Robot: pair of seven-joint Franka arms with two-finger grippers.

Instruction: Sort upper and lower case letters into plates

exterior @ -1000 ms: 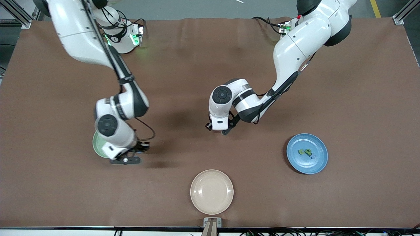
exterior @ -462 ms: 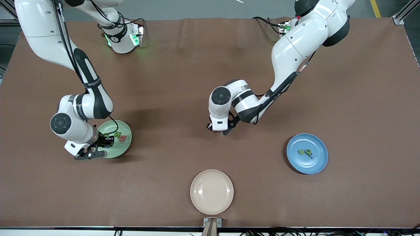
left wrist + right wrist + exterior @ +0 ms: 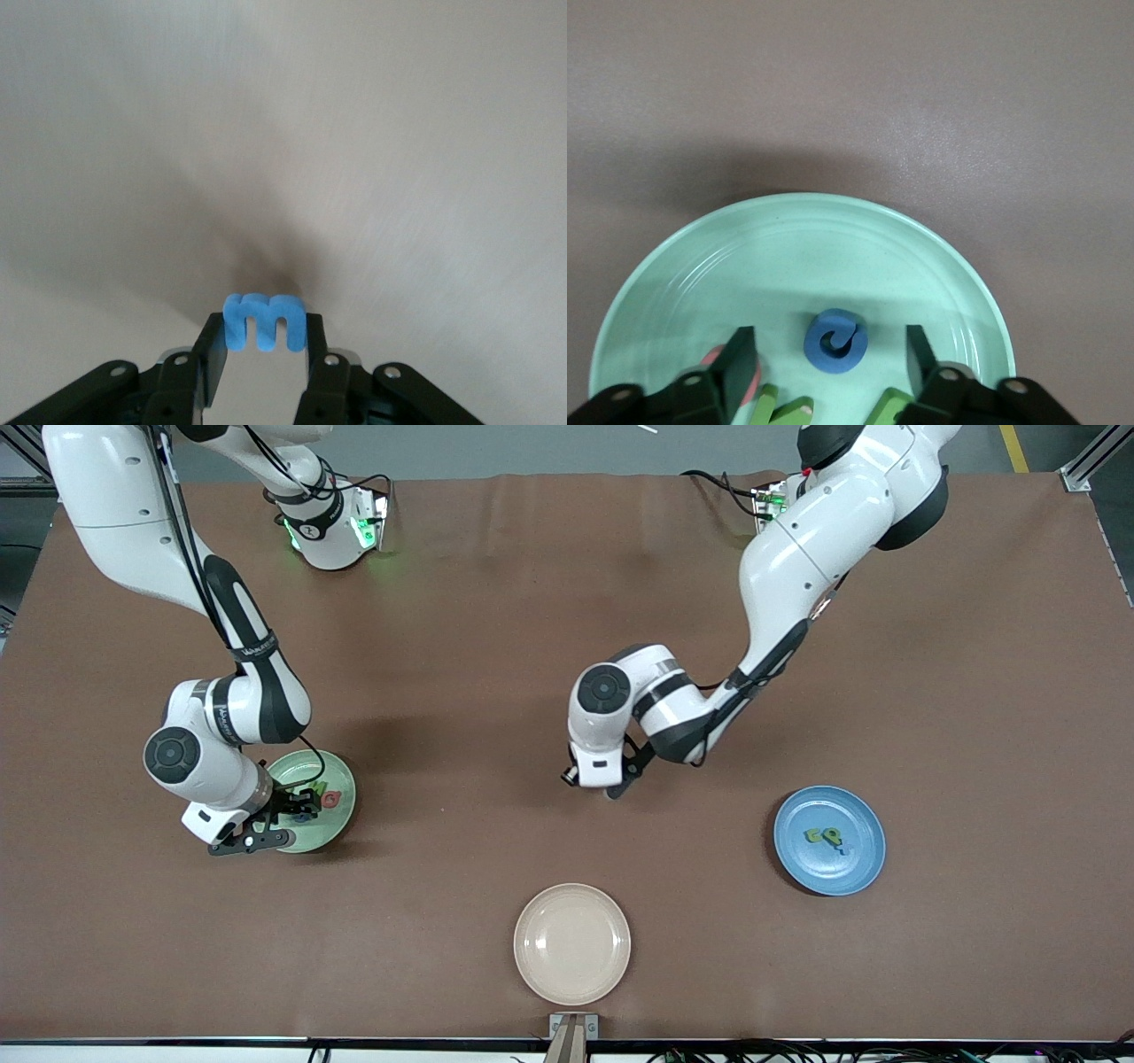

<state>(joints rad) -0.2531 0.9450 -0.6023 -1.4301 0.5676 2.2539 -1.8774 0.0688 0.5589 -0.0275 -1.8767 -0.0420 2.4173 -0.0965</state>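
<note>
My right gripper (image 3: 295, 813) is open, low over the pale green plate (image 3: 344, 819) near the right arm's end of the table. In the right wrist view its fingers straddle a round blue letter (image 3: 834, 340) lying in that plate (image 3: 797, 248), without touching it. A pink letter (image 3: 757, 375) and green letters (image 3: 786, 411) lie beside it. My left gripper (image 3: 591, 783) is shut on a blue lower-case m (image 3: 264, 312) and holds it over bare table at mid-table. The blue plate (image 3: 864, 868), toward the left arm's end, holds a few small letters (image 3: 824, 837).
An empty cream-beige plate (image 3: 572, 943) sits near the table's front edge, nearer to the front camera than the left gripper. Brown table (image 3: 496, 841) lies between the plates.
My right arm has swung from beside the green plate, on its mid-table side, to over it. My left gripper with the m has shifted slightly.
</note>
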